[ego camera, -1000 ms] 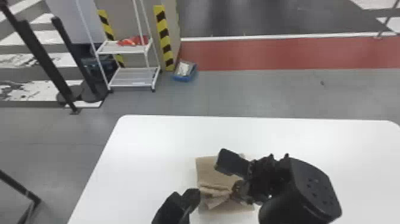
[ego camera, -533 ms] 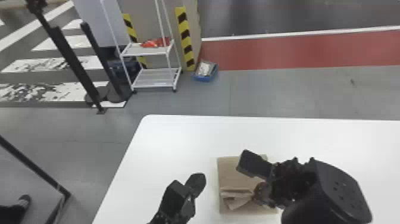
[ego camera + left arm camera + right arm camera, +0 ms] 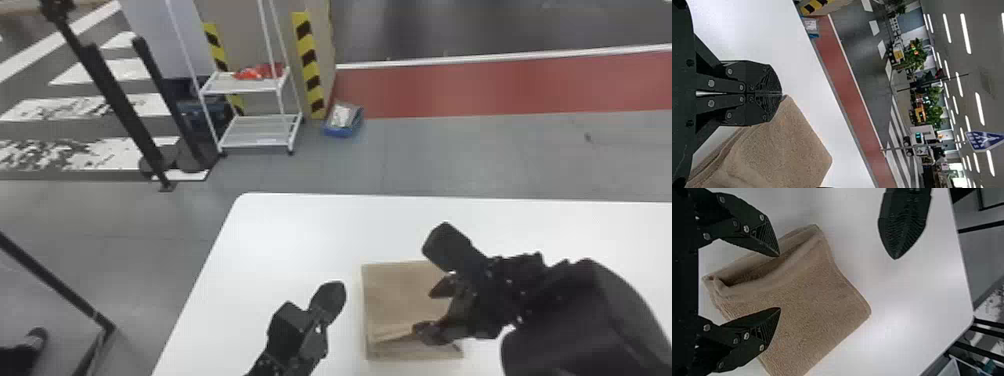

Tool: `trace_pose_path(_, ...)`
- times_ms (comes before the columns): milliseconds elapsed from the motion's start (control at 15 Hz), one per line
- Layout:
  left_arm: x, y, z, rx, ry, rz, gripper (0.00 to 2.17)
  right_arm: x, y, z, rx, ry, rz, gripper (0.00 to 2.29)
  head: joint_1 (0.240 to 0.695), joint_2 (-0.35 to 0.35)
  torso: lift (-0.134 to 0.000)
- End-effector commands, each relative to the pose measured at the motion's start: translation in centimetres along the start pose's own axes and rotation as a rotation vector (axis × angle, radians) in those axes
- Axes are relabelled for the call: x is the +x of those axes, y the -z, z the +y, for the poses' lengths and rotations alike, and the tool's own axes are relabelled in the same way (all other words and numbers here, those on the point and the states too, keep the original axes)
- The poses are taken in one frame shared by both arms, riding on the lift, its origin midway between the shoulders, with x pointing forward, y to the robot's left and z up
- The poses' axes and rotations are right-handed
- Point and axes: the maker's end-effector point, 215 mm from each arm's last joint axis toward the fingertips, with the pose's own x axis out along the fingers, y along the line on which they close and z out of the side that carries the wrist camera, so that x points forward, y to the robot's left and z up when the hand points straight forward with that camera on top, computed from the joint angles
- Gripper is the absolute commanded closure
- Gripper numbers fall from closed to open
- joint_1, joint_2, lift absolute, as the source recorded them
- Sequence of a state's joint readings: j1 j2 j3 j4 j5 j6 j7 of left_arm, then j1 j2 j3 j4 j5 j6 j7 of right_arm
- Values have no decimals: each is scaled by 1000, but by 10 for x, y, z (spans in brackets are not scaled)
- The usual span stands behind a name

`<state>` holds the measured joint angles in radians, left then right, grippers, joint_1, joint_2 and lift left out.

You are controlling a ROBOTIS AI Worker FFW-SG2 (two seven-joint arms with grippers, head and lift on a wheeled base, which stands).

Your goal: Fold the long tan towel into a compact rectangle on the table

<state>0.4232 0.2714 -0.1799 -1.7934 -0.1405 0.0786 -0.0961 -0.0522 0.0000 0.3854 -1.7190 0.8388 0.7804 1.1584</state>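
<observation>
I have the towel (image 3: 397,295) on the white table (image 3: 285,240), folded into a squarish stack, with a loose, slightly gaping fold along its near part. My right gripper (image 3: 431,310) is over the towel's right side, its fingers spread apart with nothing clamped between them. My left gripper (image 3: 327,302) is just left of the towel, fingertips pressed together, holding nothing. On the floor past the table's far edge I see a white cart (image 3: 245,91), with a blue bin (image 3: 345,131) to its right.
</observation>
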Motion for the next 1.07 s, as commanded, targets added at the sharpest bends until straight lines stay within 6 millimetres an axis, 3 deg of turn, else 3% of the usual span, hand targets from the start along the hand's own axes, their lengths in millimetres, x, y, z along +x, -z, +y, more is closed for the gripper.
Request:
trace_pose_path(0, 0, -12, 6, -21, -8, -38, 1892, -40, -22, -15, 158, -31, -198, 39, 695, 205, 0)
trace_pose_path(200, -2, -23, 20, -54, -16, -67, 1892, -91, -24, -47, 206, 67, -389, 39, 695, 180, 0)
trace_pose_path(400, -4, -44, 39, -124, -16, -139, 1892, -138, -14, -91, 152, 331, -581, 39, 695, 132, 0)
trace_pose_path(600, -7, -60, 58, -209, -46, -183, 1889, -177, 22, -125, 208, 507, -710, 39, 695, 70, 0)
trace_pose_path(667, -9, -68, 68, -225, -71, -201, 1669, -190, 36, -133, 213, 566, -729, 43, 695, 53, 0)
trace_pose_path(800, -15, -83, 81, -223, -113, -243, 1004, -214, 55, -137, 218, 645, -776, 49, 695, 11, 0)
trace_pose_path(867, -19, -96, 86, -213, -134, -289, 417, -221, 62, -135, 218, 674, -786, 49, 695, -1, 0)
trace_pose_path(933, -22, -103, 89, -194, -159, -316, 103, -222, 71, -134, 233, 702, -779, 49, 695, -11, 0)
trace_pose_path(1000, -24, -107, 92, -192, -199, -332, 39, -223, 74, -129, 249, 706, -797, 49, 695, -18, 0)
